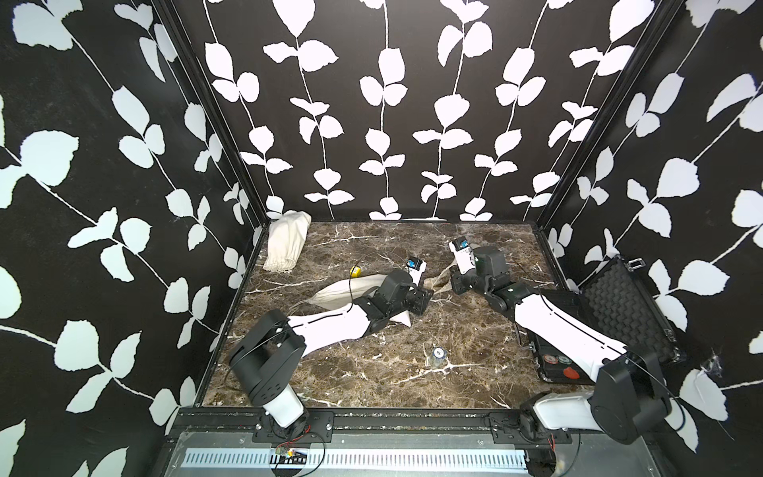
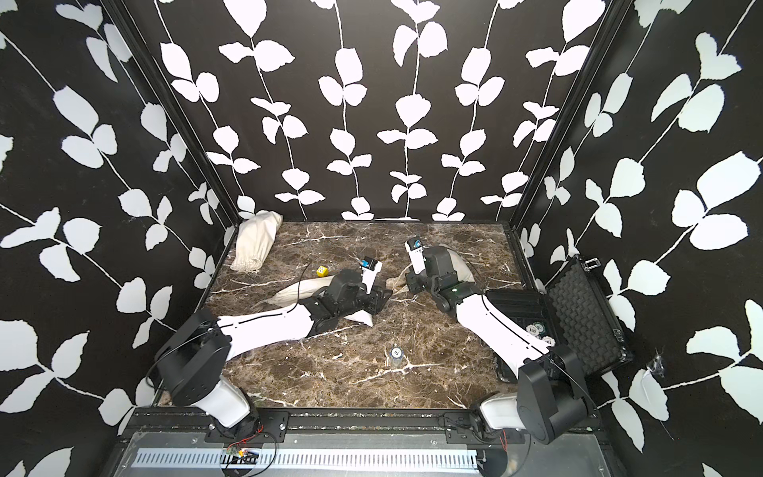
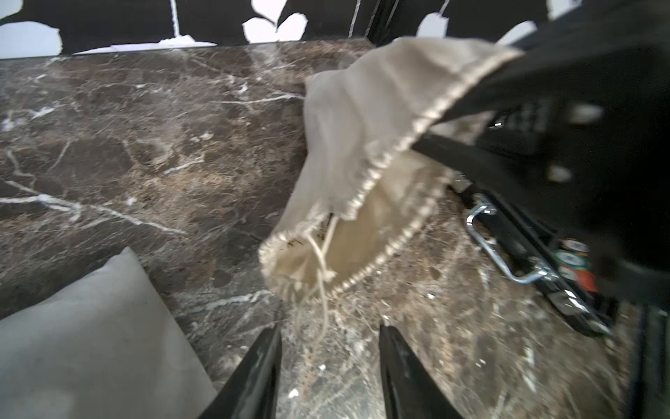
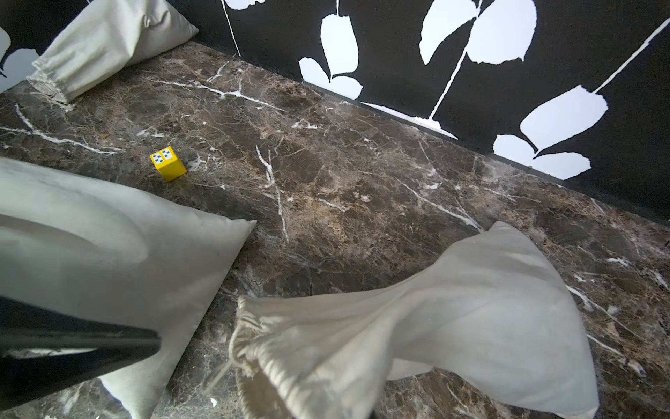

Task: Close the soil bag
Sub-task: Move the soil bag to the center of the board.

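Observation:
The soil bag [image 4: 453,308] is a cream cloth drawstring sack lying on the marble table [image 1: 371,371], right of centre. Its mouth [image 3: 362,225] gapes open toward my left gripper. My right gripper [image 1: 456,281] is shut on the bag's stitched rim [image 3: 453,94] and lifts that edge; cloth hides its jaws in the right wrist view. The thin drawstring [image 3: 322,265] hangs from the mouth. My left gripper [image 3: 330,328] is open just short of the mouth, and the string's blurred end reaches the gap between its fingers. In both top views the two grippers nearly meet at mid-table [image 2: 384,295].
A second cloth bag [image 1: 342,295] lies under my left arm, and a third [image 1: 287,239] rests in the back left corner. A yellow die [image 1: 356,271] sits behind the left arm. An open black case [image 1: 611,305] with chips stands at the right edge. A small round piece [image 1: 438,354] sits near the front.

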